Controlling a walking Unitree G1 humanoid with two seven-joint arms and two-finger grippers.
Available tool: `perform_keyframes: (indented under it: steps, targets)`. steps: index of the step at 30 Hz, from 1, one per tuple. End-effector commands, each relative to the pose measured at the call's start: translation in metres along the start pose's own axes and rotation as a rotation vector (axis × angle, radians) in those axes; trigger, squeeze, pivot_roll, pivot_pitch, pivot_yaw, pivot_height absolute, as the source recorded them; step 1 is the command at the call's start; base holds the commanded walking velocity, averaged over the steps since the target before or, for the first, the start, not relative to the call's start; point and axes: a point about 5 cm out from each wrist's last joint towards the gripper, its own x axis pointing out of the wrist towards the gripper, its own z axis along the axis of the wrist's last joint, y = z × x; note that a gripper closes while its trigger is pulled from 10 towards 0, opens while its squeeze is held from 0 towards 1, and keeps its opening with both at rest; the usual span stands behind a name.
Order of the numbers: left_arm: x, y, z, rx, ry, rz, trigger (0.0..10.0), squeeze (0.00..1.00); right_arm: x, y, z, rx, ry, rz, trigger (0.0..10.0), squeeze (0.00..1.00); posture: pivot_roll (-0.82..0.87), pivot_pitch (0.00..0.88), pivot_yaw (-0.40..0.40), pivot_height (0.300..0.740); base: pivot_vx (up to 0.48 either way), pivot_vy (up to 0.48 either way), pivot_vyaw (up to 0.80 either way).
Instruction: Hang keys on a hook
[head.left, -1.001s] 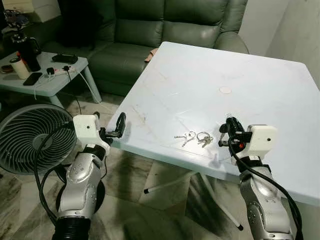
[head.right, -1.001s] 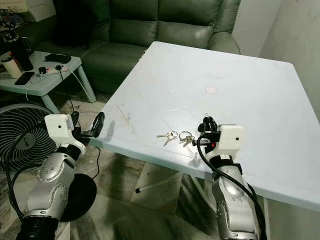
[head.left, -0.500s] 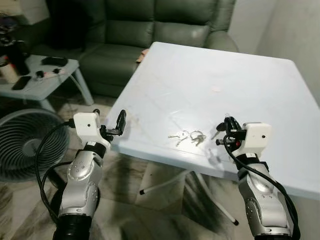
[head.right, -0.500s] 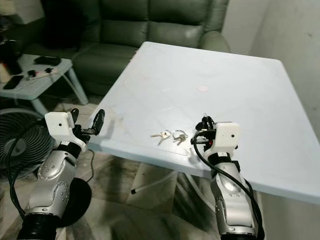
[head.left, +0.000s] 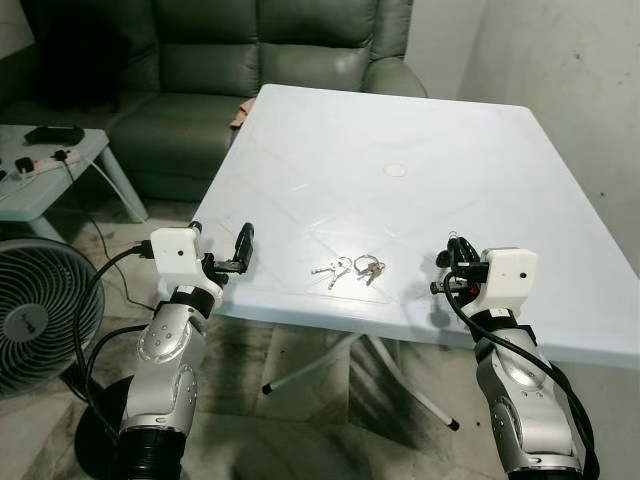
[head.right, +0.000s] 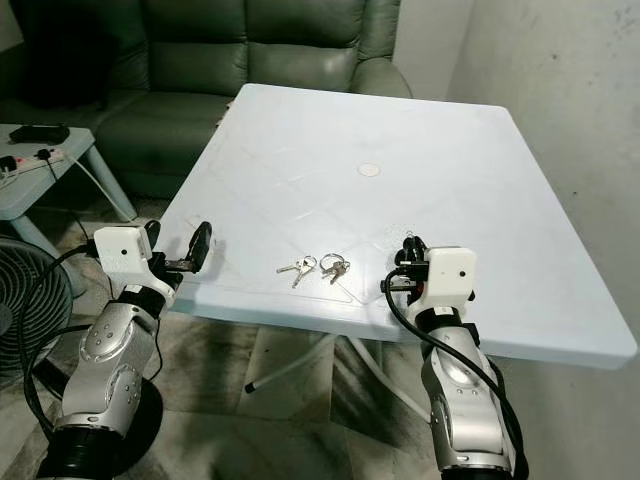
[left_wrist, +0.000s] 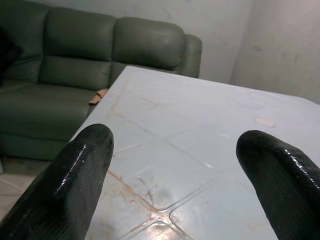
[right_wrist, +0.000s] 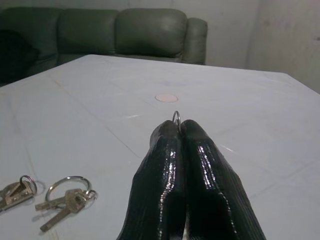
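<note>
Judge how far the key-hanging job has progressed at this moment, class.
Done: the right gripper is shut on a metal ring above the table. In hand: nothing beyond that grip. Left: two key bunches lie on the table; the left gripper is open at its edge.

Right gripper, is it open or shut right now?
Shut. In its wrist view the right gripper's two black fingers press together, with a small metal ring poking out between their tips.

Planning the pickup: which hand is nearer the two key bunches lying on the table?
Right. The right hand sits just beside the two silver key bunches on the pale blue plastic table; the left hand hangs near the table's left edge, farther away.
</note>
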Motion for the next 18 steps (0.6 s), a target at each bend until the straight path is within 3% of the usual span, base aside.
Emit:
perform_keyframes:
  steps: [1,14,18]
  targets:
    - [0.0035,-0.0013,0.0025,0.014,-0.008,-0.014,10.0,0.00,0.0026,0.0021,0.0029,-0.003,-0.015,0.004,10.0,0.00,-0.01,0.000,0.007,0.732,0.000,0.000,-0.73]
    - [0.0031,-0.0047,0.0002,-0.002,0.002,-0.014,10.0,0.00,0.0014,0.0006,0.0031,-0.012,-0.012,0.011,10.0,0.00,-0.02,0.000,-0.004,0.732,0.000,0.000,-0.72]
    - [0.0030,-0.0050,0.0003,-0.001,0.000,-0.012,10.0,0.00,0.0013,0.0006,0.0032,-0.014,-0.011,0.013,10.0,0.00,-0.02,0.000,-0.005,0.732,0.000,0.311,-0.73]
